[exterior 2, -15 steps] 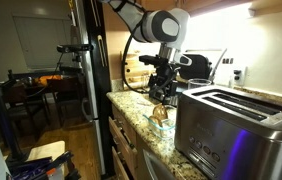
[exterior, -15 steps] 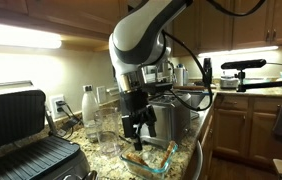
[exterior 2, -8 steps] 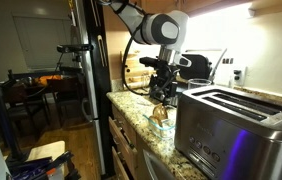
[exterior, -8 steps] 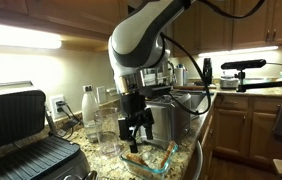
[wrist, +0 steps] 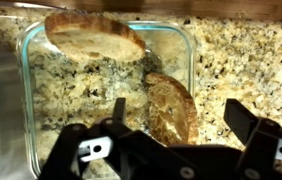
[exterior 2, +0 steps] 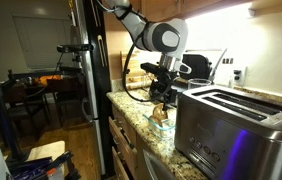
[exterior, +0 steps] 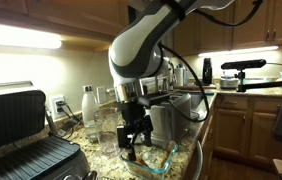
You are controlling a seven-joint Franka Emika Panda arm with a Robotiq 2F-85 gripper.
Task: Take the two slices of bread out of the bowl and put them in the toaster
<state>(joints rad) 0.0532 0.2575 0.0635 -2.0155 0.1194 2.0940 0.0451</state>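
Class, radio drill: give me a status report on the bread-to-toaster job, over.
Hand open, low over the bowl. Two slices of bread inside it, neither gripped. Toaster not yet loaded. No obstruction seen.

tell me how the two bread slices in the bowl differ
The rim slice is propped at a slant, showing a broad pale face; the middle slice is tipped up on edge. The rim slice looks lighter, the middle slice darker brown. Both are round-edged and sit inside the glass bowl.

Two bread slices (wrist: 96, 38), one bowl (wrist: 24, 90)
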